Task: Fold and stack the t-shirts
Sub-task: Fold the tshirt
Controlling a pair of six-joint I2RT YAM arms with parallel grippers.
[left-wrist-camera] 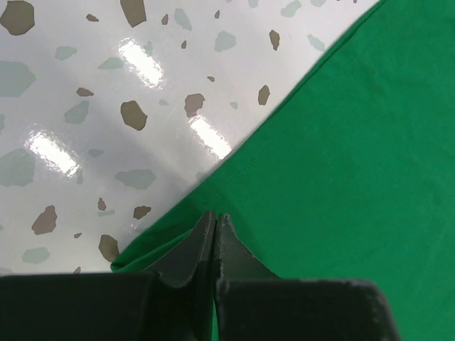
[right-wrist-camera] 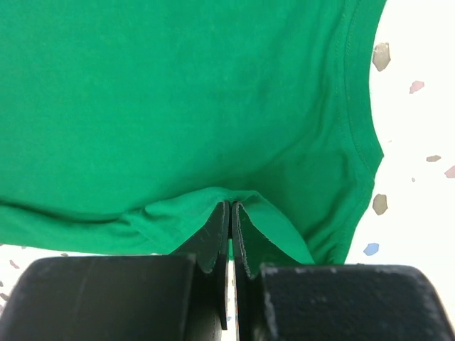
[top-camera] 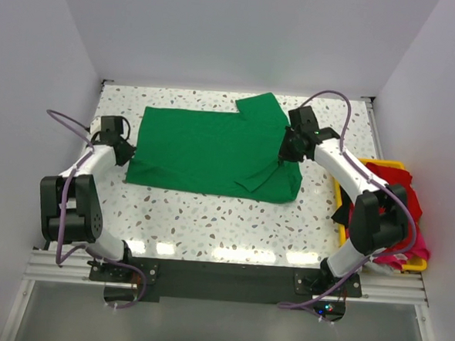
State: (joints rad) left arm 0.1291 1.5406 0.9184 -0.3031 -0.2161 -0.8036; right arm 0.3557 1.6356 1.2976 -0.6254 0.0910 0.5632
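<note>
Folding the green t-shirt [top-camera: 205, 150] well calls for both pinches to rise together and travel at one pace, so that the cloth carries over as a flat panel and does not twist.

Top external view: the shirt lies spread across the far half of the table [top-camera: 232, 217], one sleeve pointing toward the far edge. The left gripper [top-camera: 126, 153] sits at the shirt's left border. The right gripper [top-camera: 289, 149] sits at its right side, where the cloth is bunched. A yellow bin [top-camera: 385, 163] stands at the table's right edge and holds the other t-shirts [top-camera: 411, 201], red, black and pink. It lies close beside the right arm, so keep that elbow's swing short.

Left wrist view: the left gripper [left-wrist-camera: 215, 222] has its jaws pressed together at a fold in the green cloth, a little inside its edge. The bite looks shallow; lift slowly or the cloth may slip out.

Right wrist view: the right gripper [right-wrist-camera: 230, 207] has its jaws closed on a puckered ridge of cloth, with loose folds on both sides. How many layers are caught cannot be told here; check before pulling.
</note>
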